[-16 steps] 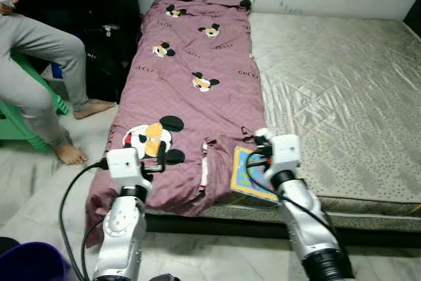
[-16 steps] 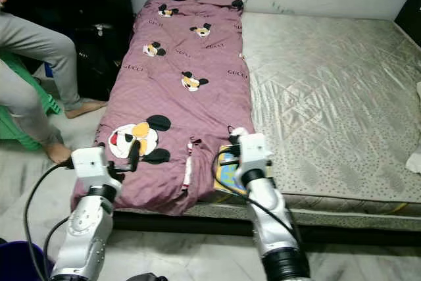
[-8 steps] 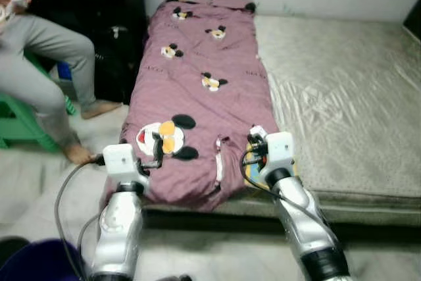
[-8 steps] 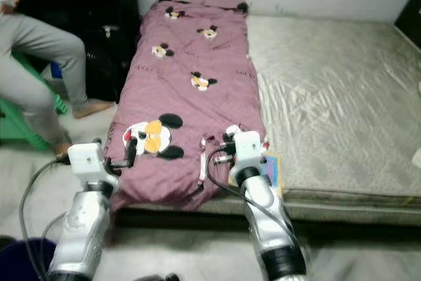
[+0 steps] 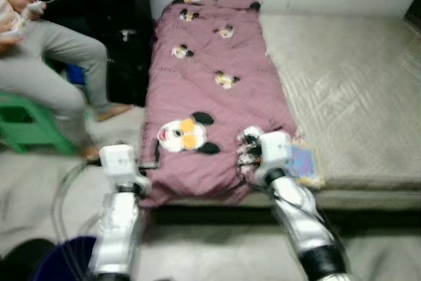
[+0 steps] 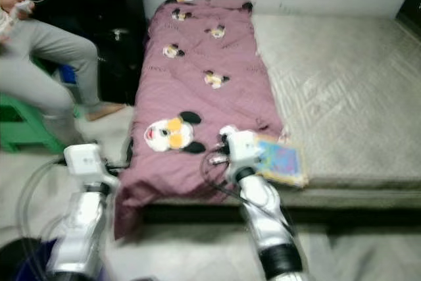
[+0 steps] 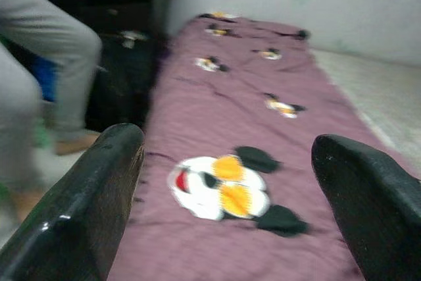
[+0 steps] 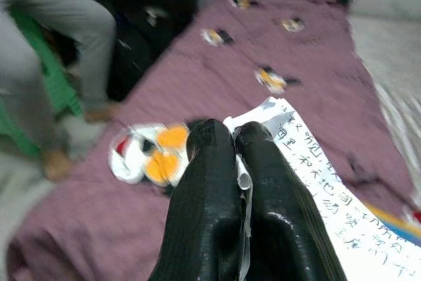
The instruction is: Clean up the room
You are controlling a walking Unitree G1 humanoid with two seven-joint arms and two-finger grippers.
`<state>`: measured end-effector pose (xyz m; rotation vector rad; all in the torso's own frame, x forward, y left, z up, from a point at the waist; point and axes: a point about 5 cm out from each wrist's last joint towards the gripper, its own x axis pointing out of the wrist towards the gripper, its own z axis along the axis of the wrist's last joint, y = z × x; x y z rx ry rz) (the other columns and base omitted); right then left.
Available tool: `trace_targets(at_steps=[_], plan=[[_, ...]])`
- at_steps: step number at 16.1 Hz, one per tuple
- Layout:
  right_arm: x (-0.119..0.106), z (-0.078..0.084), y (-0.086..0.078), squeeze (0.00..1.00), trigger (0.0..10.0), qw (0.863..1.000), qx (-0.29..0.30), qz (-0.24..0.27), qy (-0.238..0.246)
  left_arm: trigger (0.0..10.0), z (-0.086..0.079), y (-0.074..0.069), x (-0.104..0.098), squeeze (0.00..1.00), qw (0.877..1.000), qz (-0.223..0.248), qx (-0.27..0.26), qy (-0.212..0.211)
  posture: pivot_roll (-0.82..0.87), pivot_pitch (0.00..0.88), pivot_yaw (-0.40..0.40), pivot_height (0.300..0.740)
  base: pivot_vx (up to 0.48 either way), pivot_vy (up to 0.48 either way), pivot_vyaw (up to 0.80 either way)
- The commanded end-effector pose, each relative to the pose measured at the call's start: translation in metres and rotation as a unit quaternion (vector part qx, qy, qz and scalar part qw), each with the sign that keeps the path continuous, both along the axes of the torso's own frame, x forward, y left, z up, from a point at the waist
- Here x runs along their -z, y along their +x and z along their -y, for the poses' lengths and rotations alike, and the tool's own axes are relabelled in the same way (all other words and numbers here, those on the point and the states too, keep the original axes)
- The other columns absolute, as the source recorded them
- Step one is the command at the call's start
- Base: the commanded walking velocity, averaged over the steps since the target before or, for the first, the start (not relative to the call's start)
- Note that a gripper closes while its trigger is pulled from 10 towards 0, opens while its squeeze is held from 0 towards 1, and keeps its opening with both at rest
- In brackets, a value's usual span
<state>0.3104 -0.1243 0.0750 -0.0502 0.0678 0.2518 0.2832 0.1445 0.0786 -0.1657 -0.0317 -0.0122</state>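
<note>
the right gripper (image 8: 231,137) is pinched on the corner of a printed sheet (image 8: 322,182), which trails away from its fingertips over the purple quilt (image 5: 210,90). the left gripper (image 7: 227,162) hangs spread wide above the quilt's near end.

right gripper (image 8: 235,137) pinching printed paper (image 8: 309,169), purple quilt (image 8: 289,57)

Quilted cloth blanket (image 5: 210,90), glossy black plastic jaws, thin printed paper (image 8: 316,162)
</note>
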Motion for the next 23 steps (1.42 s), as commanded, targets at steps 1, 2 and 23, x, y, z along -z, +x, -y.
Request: trace_targets(at_steps=[1, 2, 23], plan=[[-0.0028, -0.0023, 0.0012, 0.0, 10.0, 1.0, -0.004, 0.007, -0.004, 10.0, -0.0048, -0.0002, -0.0007, 0.0, 1.0, 0.0, -0.007, 0.009, 0.01, 0.085, -0.008, 0.74, 0.0, 0.0, 0.0], [-0.0011, -0.0027, 0.0011, 0.0, 10.0, 1.0, -0.004, 0.0, -0.011, 10.0, -0.0045, 0.0001, -0.0014, 0.0, 1.0, 0.002, -0.006, 0.012, 0.01, 0.089, -0.009, 0.74, 0.0, 0.0, 0.0], [0.0034, -0.008, -0.0019, 0.0, 10.0, 1.0, -0.021, -0.01, -0.011, 10.0, -0.0028, -0.0024, -0.0008, 0.0, 1.0, 0.001, -0.003, 0.014, 0.02, 0.093, -0.012, 0.74, 0.0, 0.0, 0.51]])
